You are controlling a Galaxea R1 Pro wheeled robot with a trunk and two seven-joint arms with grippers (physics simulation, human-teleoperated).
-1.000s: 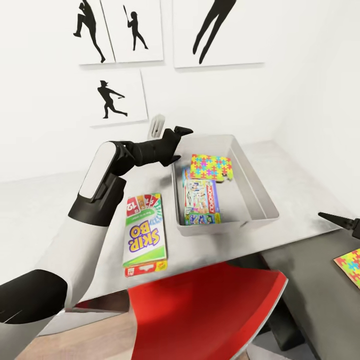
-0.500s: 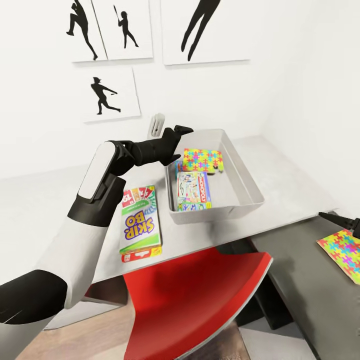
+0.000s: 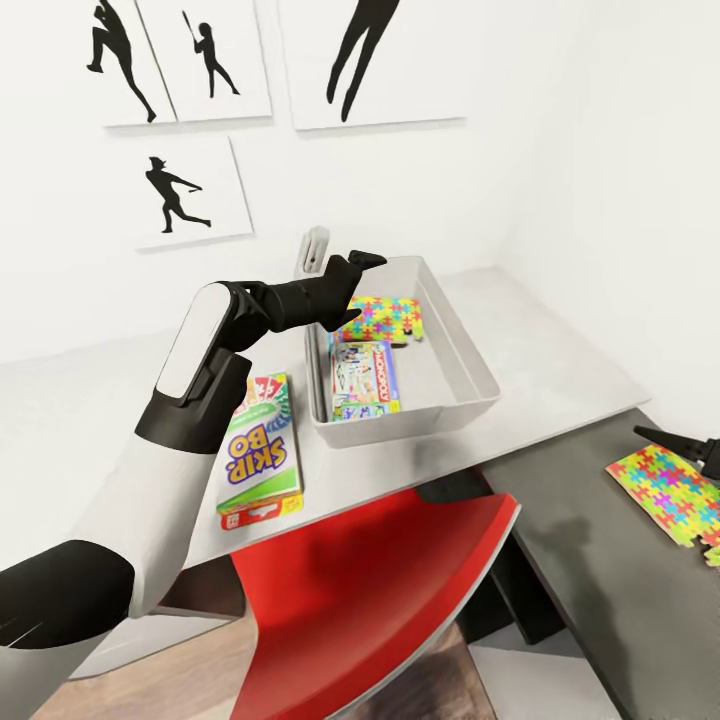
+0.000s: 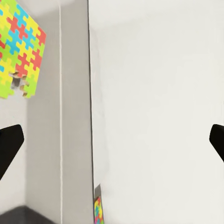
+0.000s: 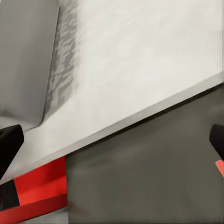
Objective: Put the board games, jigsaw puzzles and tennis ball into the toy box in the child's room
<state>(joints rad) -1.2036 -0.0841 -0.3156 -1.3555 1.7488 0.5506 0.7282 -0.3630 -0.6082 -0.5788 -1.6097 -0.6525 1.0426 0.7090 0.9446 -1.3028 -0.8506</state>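
a: what's in the bin (image 3: 460, 345)?

b: one puzzle (image 3: 381, 318) lies at its far end, partly leaning on the far wall. the monopoly box (image 3: 364, 378) lies flat at the near end, and a blue box edge peeks out from under it. the bin sits on the pale part of the desk (image 3: 545, 345).

a: and the skip-bo box (image 3: 258, 451)?

b: flat on the desk, just beside the bin's left wall, near the front edge. not touching the bin as far as i can tell.

a: where's your left pincer (image 3: 352, 262)?

b: it hangs over the bin's far left corner, above the puzzle. its tips stand wide apart in the left wrist view, with nothing between them. that view also looks down on the puzzle's corner (image 4: 18, 46) and the bin wall.

a: the right pincer (image 3: 690, 446)?

b: at the far right of the head view, over the dark wing of the desk. in the right wrist view its tips sit at opposite edges, spread, holding nothing.

a: anything near it?

b: the second puzzle (image 3: 672, 490) lies flat on the dark wing, just below that pincer. a red chair (image 3: 380, 580) stands in front of the desk, and silhouette pictures (image 3: 185, 190) hang on the wall.
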